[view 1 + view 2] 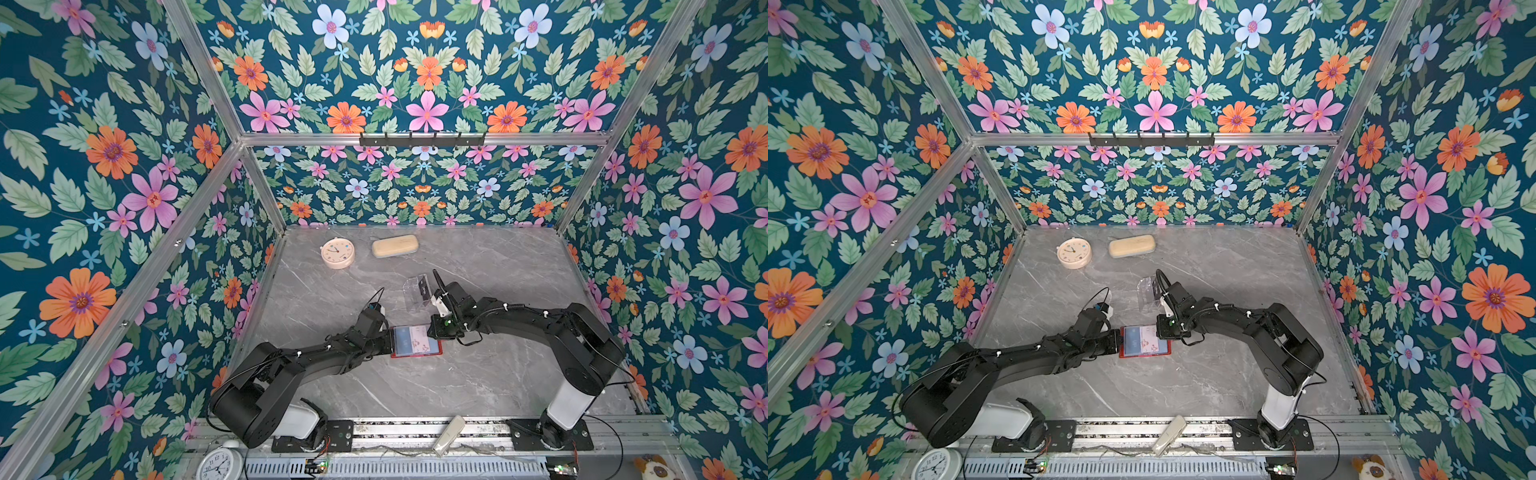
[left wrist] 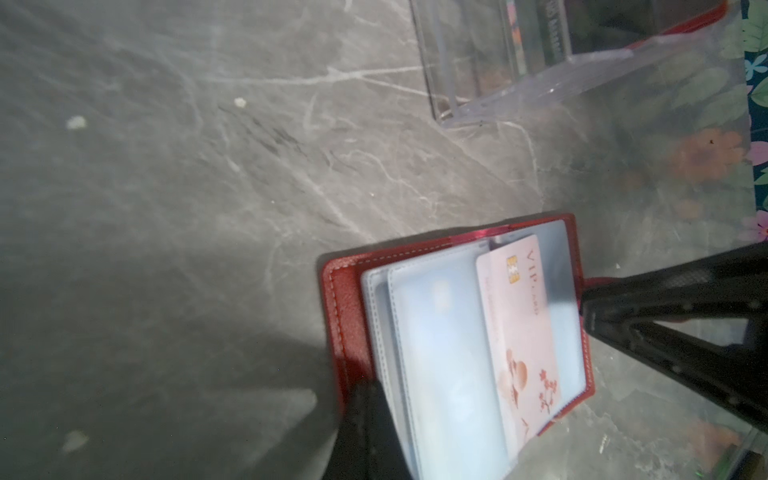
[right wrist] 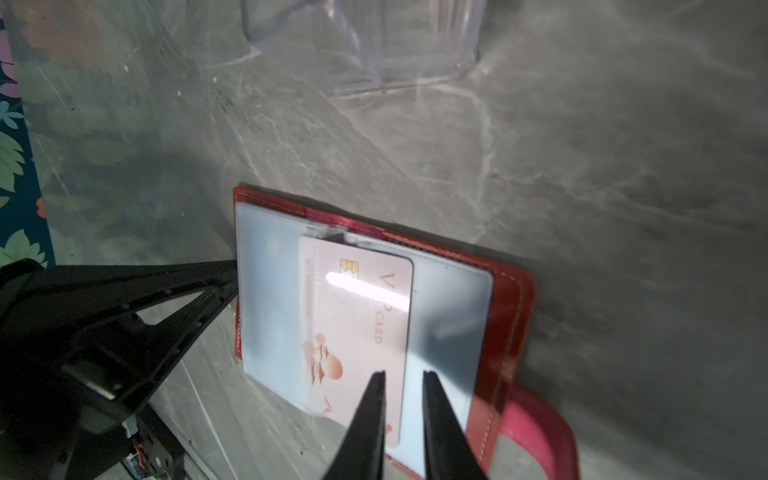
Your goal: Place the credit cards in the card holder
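Observation:
The red card holder (image 1: 415, 354) (image 1: 1144, 354) (image 2: 345, 299) (image 3: 509, 299) lies open on the marble table, its clear sleeves up. A pale pink credit card (image 2: 519, 324) (image 3: 357, 316) sits partway in a sleeve. A bluish card (image 2: 436, 332) shows faintly through another sleeve. My left gripper (image 1: 388, 343) (image 1: 1119, 340) (image 3: 235, 272) is shut, its tip against the holder's left edge. My right gripper (image 1: 432, 331) (image 1: 1158, 330) (image 3: 403, 376) hovers over the pink card's outer edge, jaws a narrow slit apart and gripping nothing. A dark card (image 1: 423, 286) stands in a clear stand (image 1: 413, 297) (image 2: 498, 75).
A round cream clock (image 1: 337, 252) and a beige case (image 1: 395, 246) lie at the back of the table. The holder's pink strap (image 3: 540, 419) sticks out beside my right fingers. A white remote (image 1: 449, 434) rests on the front rail.

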`<action>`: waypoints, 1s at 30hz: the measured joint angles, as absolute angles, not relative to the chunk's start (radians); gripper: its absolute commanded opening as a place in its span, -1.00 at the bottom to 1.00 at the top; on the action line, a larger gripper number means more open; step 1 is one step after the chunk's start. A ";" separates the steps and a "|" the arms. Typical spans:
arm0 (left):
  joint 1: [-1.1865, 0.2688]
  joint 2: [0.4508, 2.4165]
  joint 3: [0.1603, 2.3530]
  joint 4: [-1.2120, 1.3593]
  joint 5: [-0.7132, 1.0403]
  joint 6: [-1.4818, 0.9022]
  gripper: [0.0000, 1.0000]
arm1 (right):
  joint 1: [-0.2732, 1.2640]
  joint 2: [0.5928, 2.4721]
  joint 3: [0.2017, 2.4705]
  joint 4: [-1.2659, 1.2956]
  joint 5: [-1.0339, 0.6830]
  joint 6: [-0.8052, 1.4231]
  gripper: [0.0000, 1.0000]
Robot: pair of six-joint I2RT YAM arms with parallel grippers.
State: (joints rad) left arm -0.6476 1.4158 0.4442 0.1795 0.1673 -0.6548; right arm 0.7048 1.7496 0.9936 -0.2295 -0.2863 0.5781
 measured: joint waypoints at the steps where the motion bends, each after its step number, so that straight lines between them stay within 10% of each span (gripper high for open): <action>1: -0.648 1.416 0.444 0.179 0.167 -0.655 -1.00 | 0.707 1.753 0.998 -0.239 -0.278 0.574 -0.87; 14: -0.648 1.415 0.441 0.181 0.166 -0.656 -1.00 | 0.728 1.819 1.068 -0.319 -0.250 0.561 -0.91; 30: -0.648 1.410 0.436 0.187 0.165 -0.659 -1.00 | 0.758 1.868 1.148 -0.387 -0.226 0.540 -0.45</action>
